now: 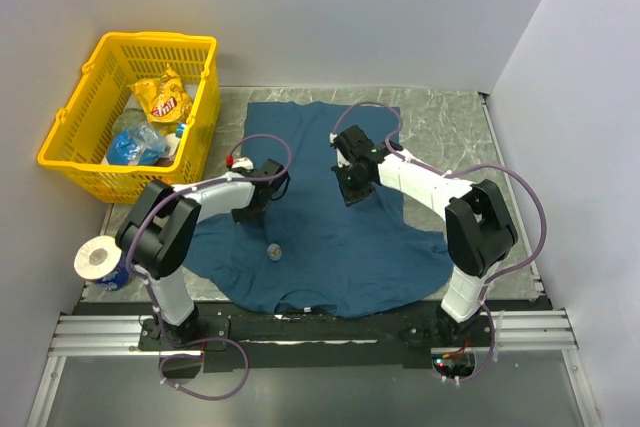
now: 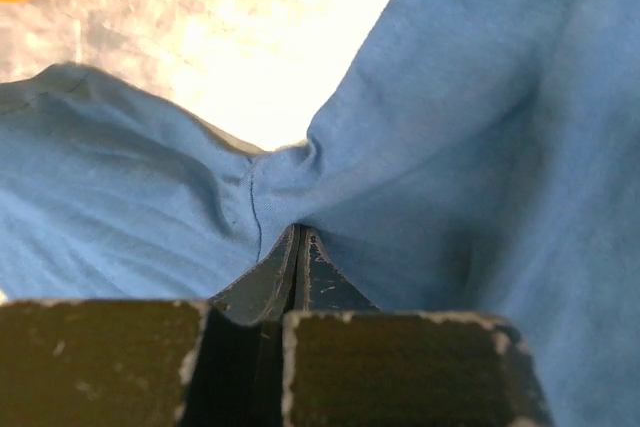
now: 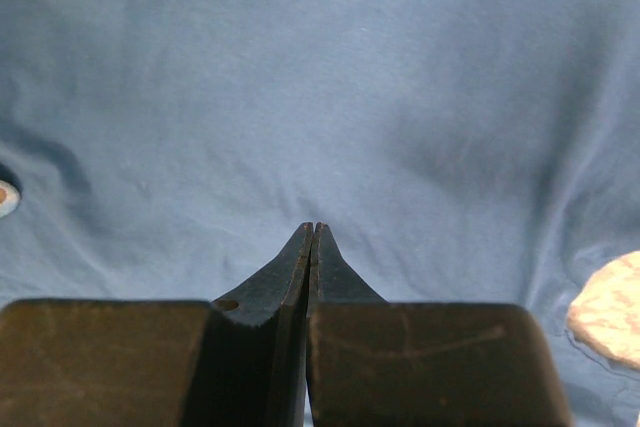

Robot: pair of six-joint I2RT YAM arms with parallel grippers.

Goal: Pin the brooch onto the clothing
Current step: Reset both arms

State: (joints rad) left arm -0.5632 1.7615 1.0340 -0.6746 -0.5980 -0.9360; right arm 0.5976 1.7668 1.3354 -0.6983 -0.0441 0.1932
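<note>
Left tool (image 2: 300, 235): fingers pressed together, pinching a pucker of the clothing (image 1: 340, 247) by the sleeve seam. Right tool (image 3: 313, 229): closed, holding nothing, tips low over flat fabric. Clothing lies spread on the table (image 1: 450, 117). Brooch (image 1: 273, 250) rests on the clothing between the arms, apart from both tools.

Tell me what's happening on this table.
Two arms work over a teal T-shirt spread on the table. The left gripper has its fingers shut on a puckered fold of the fabric. The right gripper is shut too, tips at smooth cloth. The brooch lies on the shirt, apart from both.
</note>
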